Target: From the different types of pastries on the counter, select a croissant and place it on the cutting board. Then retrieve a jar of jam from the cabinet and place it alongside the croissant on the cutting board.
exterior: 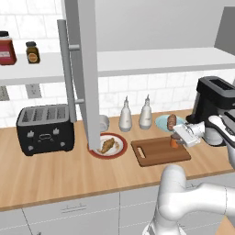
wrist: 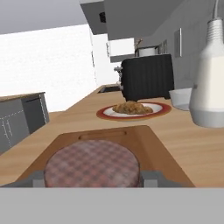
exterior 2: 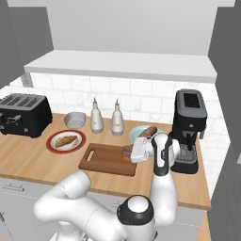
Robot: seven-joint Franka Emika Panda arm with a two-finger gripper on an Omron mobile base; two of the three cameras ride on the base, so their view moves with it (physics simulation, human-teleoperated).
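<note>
Jar of jam fills the hand view's foreground, gripper closed on it, a fingertip at either side of its checked lid. It sits at the right end of the cutting board (slot handle at the far end, bare wood between). Croissant on the red-rimmed plate, off the board's left edge. Cabinet door hangs open above that plate

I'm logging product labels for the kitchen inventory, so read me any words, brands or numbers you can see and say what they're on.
No text can be read.
Red jar on the shelf: pale label patch, too blurred to read.
Small amber jar: orange label, too small to read.
Toaster: front markings, no legible characters.
Jar of jam in the hand: checked lid, no lettering.
</note>
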